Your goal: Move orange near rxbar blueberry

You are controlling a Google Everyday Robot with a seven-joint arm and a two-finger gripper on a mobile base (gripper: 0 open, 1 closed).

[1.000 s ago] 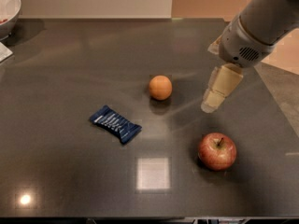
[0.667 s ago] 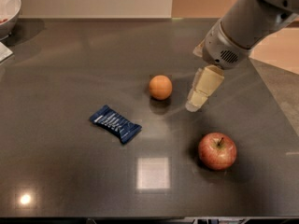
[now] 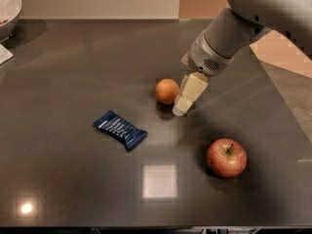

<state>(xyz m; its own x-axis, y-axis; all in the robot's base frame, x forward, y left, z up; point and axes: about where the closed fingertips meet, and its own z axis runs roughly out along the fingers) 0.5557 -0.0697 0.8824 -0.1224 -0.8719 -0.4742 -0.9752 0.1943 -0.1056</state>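
Note:
The orange (image 3: 166,91) is a small round fruit in the middle of the dark table (image 3: 73,82). The rxbar blueberry (image 3: 120,129) lies flat in its navy wrapper to the front left of the orange, a short gap away. My gripper (image 3: 181,108) hangs from the arm coming in from the upper right. Its tip sits just right of the orange, close beside it and low over the table. It holds nothing that I can see.
A red-yellow apple (image 3: 226,158) with a stem sits at the front right. A white bowl (image 3: 7,9) stands at the back left corner, with a white sheet edge (image 3: 4,54) below it. The table's right edge runs diagonally past the arm.
The gripper has moved left and slightly toward the orange, from well right of it to right beside it. The orange, bar and apple have not moved.

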